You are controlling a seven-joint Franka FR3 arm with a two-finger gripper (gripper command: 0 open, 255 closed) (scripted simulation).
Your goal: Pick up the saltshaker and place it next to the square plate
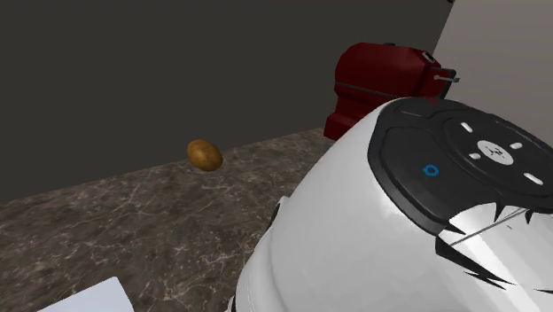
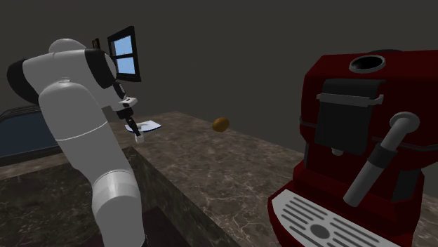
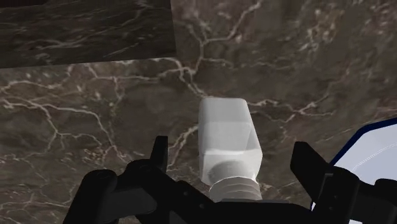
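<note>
- Gripper: released. Its two black fingers stand wide apart above the marble.
- Saltshaker: a pale, square-sided bottle with a ribbed cap. It sits in the gap between the fingers, with its cap end toward the hand. A strip of marble shows on each side of it, so neither finger touches it. The wrist view does not settle whether it stands upright or lies down.
- Square plate: white with a dark blue rim. One corner lies just outside one finger, near the saltshaker but apart from it. In the second exterior view it appears as a pale slab on the counter just beside the lowered gripper.
- Counter: dark brown marble with pale veins, carrying all the items.
- Arm: white with dark joints, bent forward and down over the counter edge.
- Brown rounded object: rests on the counter well apart from the plate, toward the dark wall.
- Red coffee machine: stands at the second exterior view's right, well apart from the gripper.
- Window: dark-framed with blue panes, behind the arm.
</note>
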